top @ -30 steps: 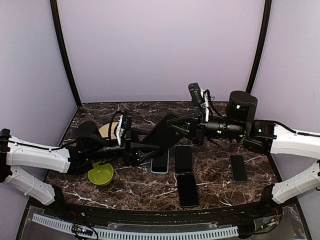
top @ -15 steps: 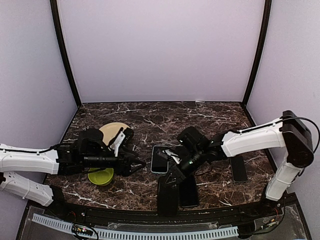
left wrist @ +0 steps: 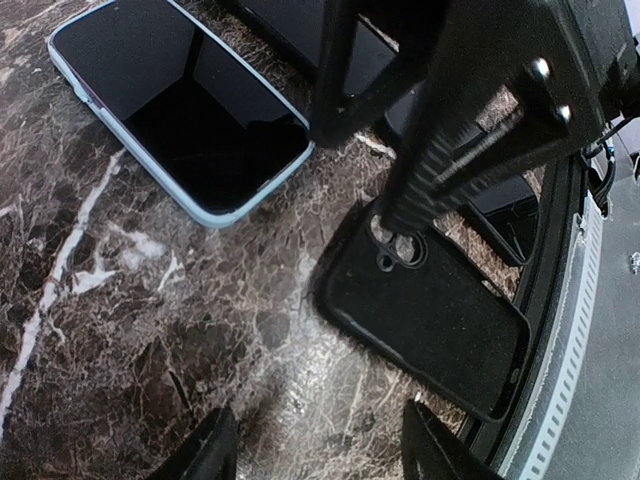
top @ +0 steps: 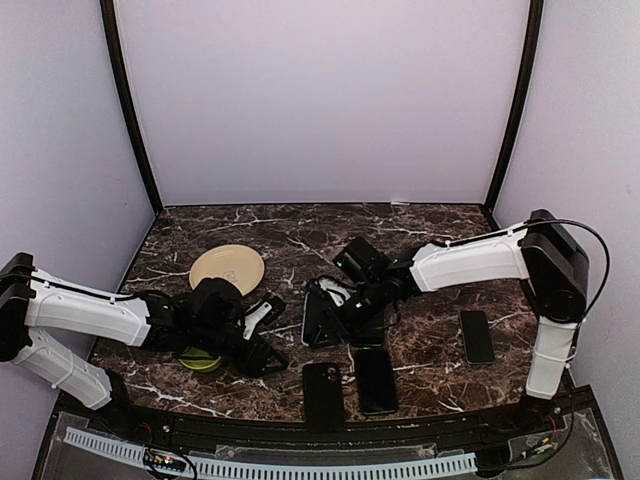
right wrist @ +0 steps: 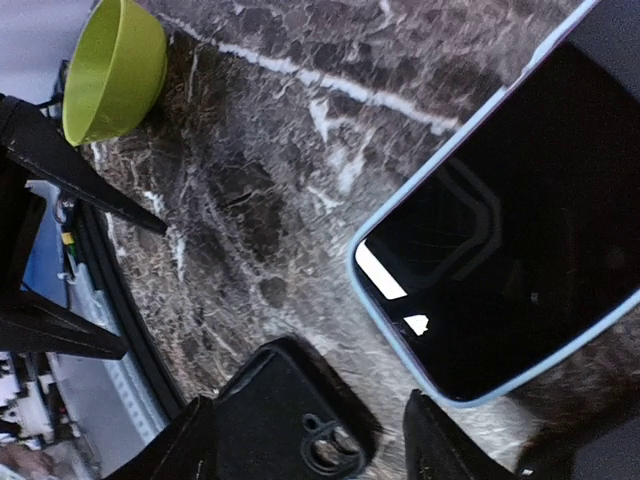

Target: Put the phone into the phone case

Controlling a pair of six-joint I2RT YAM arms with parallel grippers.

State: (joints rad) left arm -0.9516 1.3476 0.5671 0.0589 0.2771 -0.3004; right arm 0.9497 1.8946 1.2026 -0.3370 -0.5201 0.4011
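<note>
phone (left wrist: 180,105) flat mid-counter (left wrist: 120,330) | black case (left wrist: 430,315) at its 6 o'clock from above, apart | left end effector (left wrist: 318,450) spread, empty | right end effector (right wrist: 315,440) spread, empty, above phone | step: likely grasping phone | next: pinch long edges, carry to case

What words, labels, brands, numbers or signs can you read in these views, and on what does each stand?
None can be read.
The blue-edged phone has a dark, blank screen with only pale reflections.
The black case shows no logo.
The green bowl and cream plate are plain.
Any marks on the white strip at the near edge are too small to read.
</note>
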